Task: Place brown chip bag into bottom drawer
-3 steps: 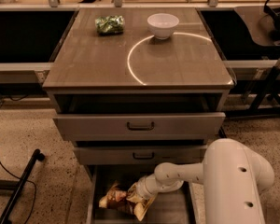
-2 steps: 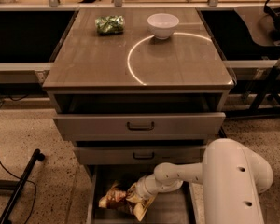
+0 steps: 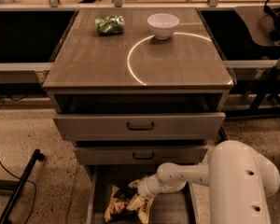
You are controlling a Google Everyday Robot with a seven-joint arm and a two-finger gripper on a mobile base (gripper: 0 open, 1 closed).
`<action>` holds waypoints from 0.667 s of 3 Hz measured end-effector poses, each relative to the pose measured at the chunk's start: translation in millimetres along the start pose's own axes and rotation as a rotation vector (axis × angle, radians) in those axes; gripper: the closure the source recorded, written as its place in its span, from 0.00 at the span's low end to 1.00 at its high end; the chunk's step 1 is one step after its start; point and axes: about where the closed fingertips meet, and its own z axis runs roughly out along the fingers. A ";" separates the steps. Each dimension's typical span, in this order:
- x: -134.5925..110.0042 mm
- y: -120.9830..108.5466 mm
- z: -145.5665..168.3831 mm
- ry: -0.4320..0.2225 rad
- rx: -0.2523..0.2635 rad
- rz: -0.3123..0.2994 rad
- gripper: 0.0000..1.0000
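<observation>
Reaching down from the right, the white arm (image 3: 186, 174) puts the pincer (image 3: 136, 190) inside the open bottom drawer (image 3: 175, 209), at the brown chip bag (image 3: 116, 206), probably touching it; whether it is open or closed, cannot tell. Bag lies crumpled on drawer floor, left side. Table (image 3: 93, 64) above carries white bowl (image 3: 163, 25) and green packet (image 3: 109, 24), apart.

The gripper (image 3: 139, 193) is sitting inside the bottom drawer (image 3: 173, 210), at the brown chip bag (image 3: 117, 204) that is occupying its left half. The arm (image 3: 184, 172) is crossing above its right side. The middle drawer (image 3: 142, 155) is overhanging its back, leaving its front open from above
</observation>
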 end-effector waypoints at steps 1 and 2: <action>-6.2 3.3 -19.7 -0.041 -0.017 -0.020 0.00; -9.8 16.5 -55.7 -0.062 -0.042 -0.040 0.00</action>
